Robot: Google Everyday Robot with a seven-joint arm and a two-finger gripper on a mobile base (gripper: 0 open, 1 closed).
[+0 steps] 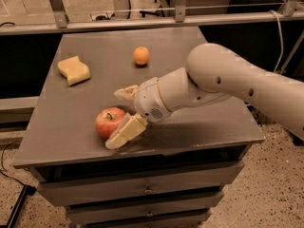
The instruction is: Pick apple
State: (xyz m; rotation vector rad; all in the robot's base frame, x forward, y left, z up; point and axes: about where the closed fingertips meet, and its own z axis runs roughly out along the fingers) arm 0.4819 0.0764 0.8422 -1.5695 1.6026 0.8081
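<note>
The red apple (109, 121) with yellowish streaks and a short stem sits near the front of the grey table (61, 132). My gripper (121, 115) is open and straddles the apple's right side. One pale finger (126, 131) lies low at the apple's front right. The other finger (125, 92) is behind the apple at its upper right. The fingers are close to the apple; I cannot tell whether they touch it. The apple rests on the table.
A small orange fruit (141, 55) sits at the back middle of the table. A pale yellow wavy sponge block (73, 70) lies at the back left. A metal rail (142, 20) runs behind the table. Drawers (147, 189) are below the front edge.
</note>
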